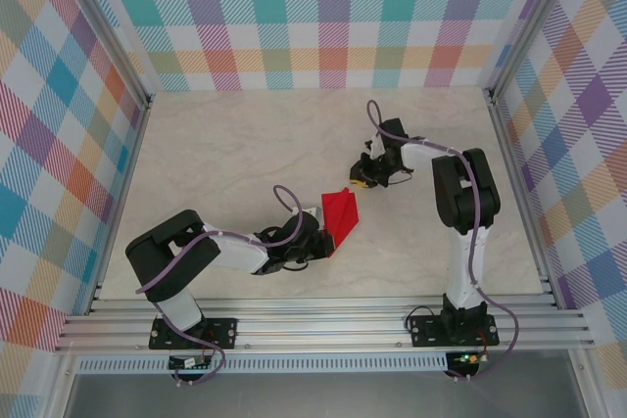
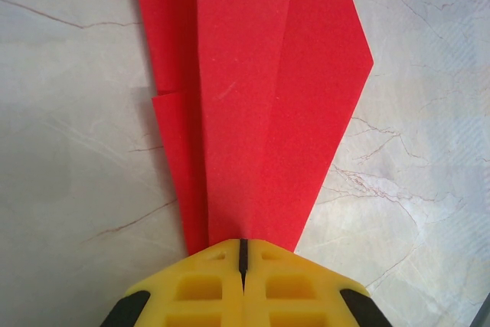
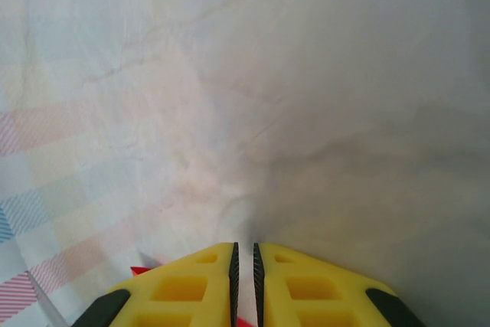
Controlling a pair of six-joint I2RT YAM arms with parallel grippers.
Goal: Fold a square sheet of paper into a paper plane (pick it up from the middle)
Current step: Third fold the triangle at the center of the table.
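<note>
- Right then, the red folded paper plane (image 1: 341, 214) sat mid-way across the pale marbled tabletop (image 1: 245, 144), its near end clamped in the left gripper (image 2: 243, 246), jaws closed tight on it.
- Its long axis ran straight away from those jaws, toward the right gripper (image 1: 364, 183).
- That one's jaws stood all but closed just beside the far end; whether they pinched paper, I couldn't tell.
- Flat surface, open room around.

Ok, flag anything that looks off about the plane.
The plane, pinched at its end by the shut left hand, looks lopsided: in the left wrist view its right side flares to a wide corner, while the left side is narrower with a stepped edge where layers don't line up.
</note>
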